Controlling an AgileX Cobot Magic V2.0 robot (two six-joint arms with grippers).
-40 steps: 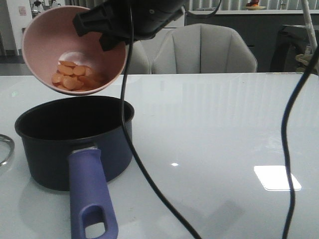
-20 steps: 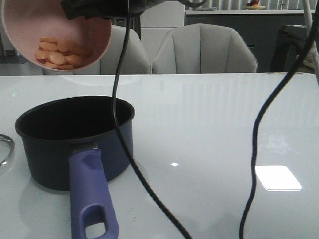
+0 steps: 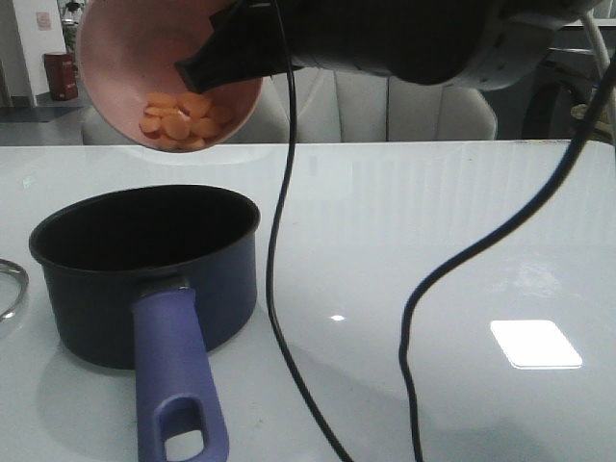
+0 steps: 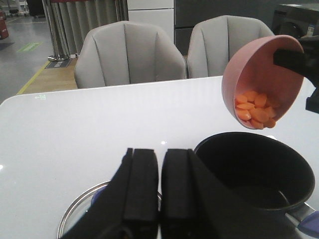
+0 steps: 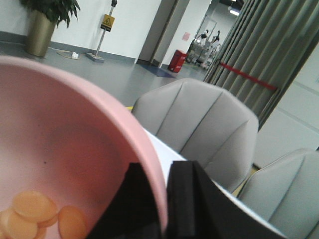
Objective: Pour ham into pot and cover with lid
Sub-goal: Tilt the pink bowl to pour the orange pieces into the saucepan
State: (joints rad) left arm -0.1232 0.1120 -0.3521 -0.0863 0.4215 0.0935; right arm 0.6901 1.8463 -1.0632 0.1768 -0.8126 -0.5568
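A pink bowl (image 3: 125, 67) hangs tilted above the pot's far rim, its rim pinched by my right gripper (image 3: 207, 63), which is shut on it. Orange ham slices (image 3: 178, 120) lie piled at the bowl's low side, also seen as ham (image 4: 255, 109) and ham (image 5: 35, 219). The dark navy pot (image 3: 144, 274) stands on the white table with its purple handle (image 3: 173, 375) toward the front; its inside looks bare. My left gripper (image 4: 159, 159) is shut with nothing in it, above the glass lid (image 4: 82, 214) lying left of the pot (image 4: 254, 169).
Only a sliver of the lid's metal rim (image 3: 10, 289) shows at the front view's left edge. Black cables (image 3: 279, 289) hang in front of the pot and across the table's right half. Grey chairs (image 3: 385, 106) stand behind the table (image 3: 433, 231).
The bowl has swung right from the far left and risen slightly, now over the pot's back rim. The right arm fills more of the upper frame. The pot has not moved.
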